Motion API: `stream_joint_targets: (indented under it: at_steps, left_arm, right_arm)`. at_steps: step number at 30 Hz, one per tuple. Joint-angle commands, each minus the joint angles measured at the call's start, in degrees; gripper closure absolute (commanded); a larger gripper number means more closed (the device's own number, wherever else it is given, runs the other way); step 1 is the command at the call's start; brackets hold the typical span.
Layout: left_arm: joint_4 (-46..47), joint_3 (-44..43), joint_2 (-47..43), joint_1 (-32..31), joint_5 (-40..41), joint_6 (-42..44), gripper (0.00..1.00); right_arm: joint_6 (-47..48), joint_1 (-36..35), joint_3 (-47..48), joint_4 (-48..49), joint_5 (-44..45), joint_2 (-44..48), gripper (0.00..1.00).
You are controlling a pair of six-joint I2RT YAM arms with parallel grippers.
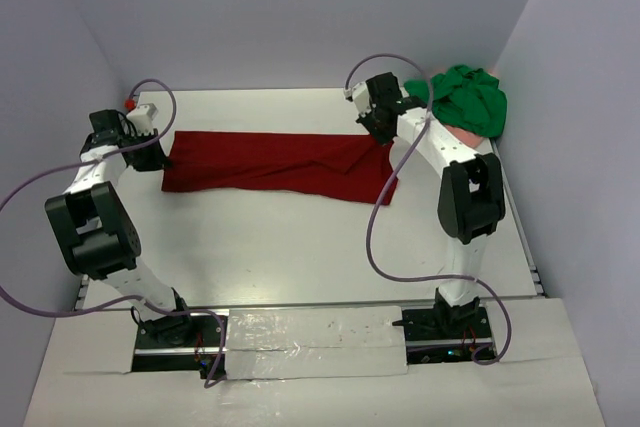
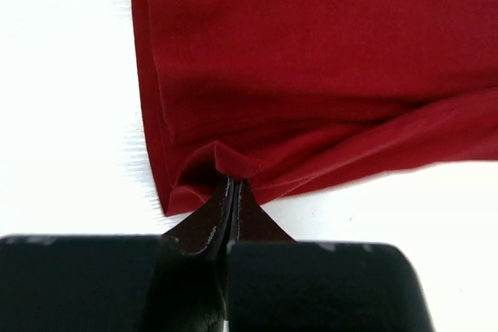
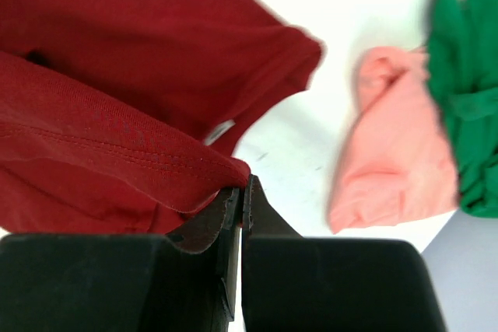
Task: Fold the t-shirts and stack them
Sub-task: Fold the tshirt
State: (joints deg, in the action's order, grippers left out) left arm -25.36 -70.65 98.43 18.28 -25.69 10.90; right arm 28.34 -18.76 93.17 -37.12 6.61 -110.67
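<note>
Colours noted: dark red t-shirt (image 1: pixel 275 162) plain, matching red stitching at hem; green t-shirt (image 1: pixel 470 97), 1 o'clock, bright, plain; pink t-shirt (image 3: pixel 393 153) pale salmon, plain; table (image 1: pixel 300 247) white; walls (image 1: pixel 300 7) pale lilac-grey.

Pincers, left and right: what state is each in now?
Left pincer: closed on the dark red t-shirt.
Right pincer: closed on the same t-shirt, opposite end.

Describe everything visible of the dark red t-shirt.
The dark red t-shirt is soft, matte cloth with stitched hems, folded into a long wrinkled band lying across the white table. The left gripper pinches its left end, the right gripper a hemmed edge at its right end, jaws shut on cloth.
</note>
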Motion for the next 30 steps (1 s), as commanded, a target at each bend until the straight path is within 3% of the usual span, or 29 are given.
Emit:
stream_joint_targets:
  at_steps: [1, 11, 13, 14, 15, 16, 17, 18, 22, 27, 30]
  left_arm:
    - [2.16, -3.17, 0.62, -0.44, 0.03, -0.35, 1.0]
    - [4.36, -3.61, 2.64, -0.53, -0.15, -1.31, 0.99]
    - [4.89, -3.53, 3.25, -0.7, -0.32, -1.32, 0.84]
    - [5.15, -3.53, 3.52, -0.71, -0.41, -1.4, 0.61]
    - [5.59, -3.18, 3.61, -0.79, -0.15, -1.58, 0.51]
    - [7.33, -2.65, 3.52, -0.97, 0.38, -1.93, 0.45]
    - [8.65, -2.04, 3.17, -0.97, 0.9, -2.63, 0.33]
    - [10.06, -0.38, 2.73, -1.06, 1.17, -2.89, 0.3]
    - [16.91, 3.76, -1.03, -2.55, 3.09, -4.21, 0.28]
    - [27.71, 9.39, -6.67, -5.36, 11.7, -8.25, 0.28]
    - [26.95, 9.13, -9.22, -6.32, 12.94, -10.01, 0.28]
  right_arm:
    - [-0.39, 1.71, 4.83, 0.91, 0.86, -0.68, 1.0]
    - [-1.27, 2.68, 9.57, 0.12, -0.02, -4.2, 1.0]
    - [-1.44, 2.77, 9.93, -0.31, -0.89, -5.16, 1.0]
    - [-1.53, 2.77, 10.54, -1.19, -1.51, -5.52, 0.93]
    - [-1.7, 2.77, 10.63, -1.63, -1.95, -5.95, 0.72]
    - [-2.05, 2.68, 10.55, -1.72, -2.13, -6.13, 0.59]
    - [-2.32, 2.68, 9.41, -1.11, -2.65, -5.96, 0.5]
    - [-2.58, 2.68, 8.53, -0.59, -3.18, -5.52, 0.44]
    - [-3.29, 2.33, 2.56, 3.02, -3.98, -2.27, 0.42]
    - [-4.87, 1.1, -5.7, 5.75, -6.25, 4.83, 0.42]
    - [-5.83, 0.22, -7.82, 3.64, -8.19, 7.74, 0.43]
